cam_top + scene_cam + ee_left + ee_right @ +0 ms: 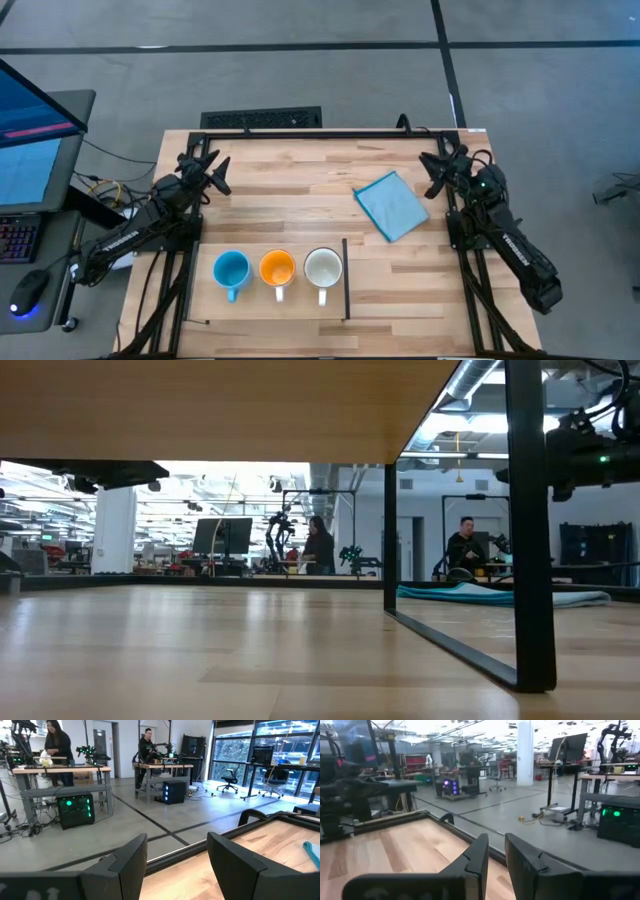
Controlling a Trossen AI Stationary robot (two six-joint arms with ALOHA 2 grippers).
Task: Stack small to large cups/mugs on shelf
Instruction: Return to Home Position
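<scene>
Three handled mugs stand upright in a row near the table's near edge: light blue, orange and white, handles toward the near edge. They stand on the shelf, a patch of light wood edged by a thin black L-shaped strip. My left gripper is at the far left, open and empty; it also shows in the left wrist view. My right gripper is at the far right, open by a narrow gap and empty; it also shows in the right wrist view. The mugs do not show in the low view.
A flat light-blue cloth lies right of centre, between the mugs and my right gripper; it also shows in the low view. In the low view a wooden board spans the top, with a black post. People stand in the room behind.
</scene>
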